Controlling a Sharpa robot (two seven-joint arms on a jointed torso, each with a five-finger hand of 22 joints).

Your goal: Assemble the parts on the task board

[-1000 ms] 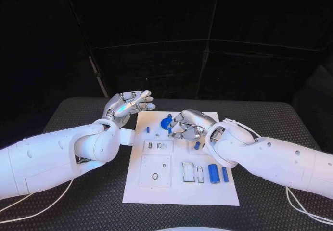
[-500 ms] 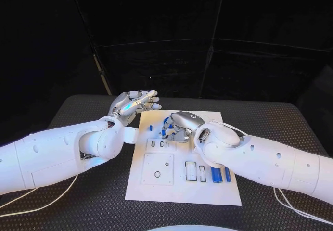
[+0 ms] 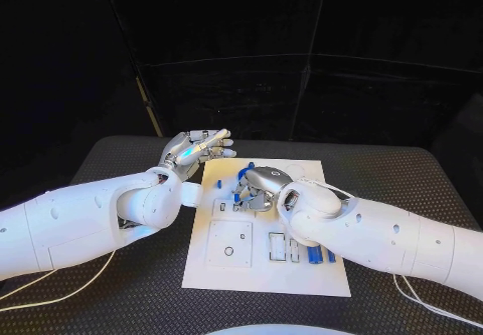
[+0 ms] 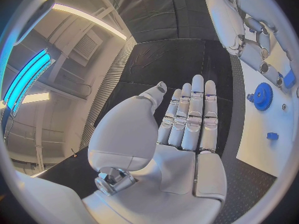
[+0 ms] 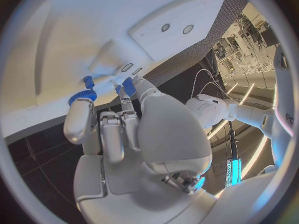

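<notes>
Now right robot hand [image 3: 259, 185] has shifted across the board [image 3: 264, 276], pinching a blue peg [image 5: 129, 86]; left robot hand [image 3: 196, 150] open beside it.

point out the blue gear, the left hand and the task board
blue gear [image 4: 263, 95], left wrist view, its toothed face
left hand [image 3: 193, 151], head view, back of the hand
task board [image 3: 264, 276], head view, bare near end

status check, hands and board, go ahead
Left hand open, flat, off the board's far left corner. Right hand down on the white board, fingers at small blue parts; grip unclear. Nothing blocking.
</notes>
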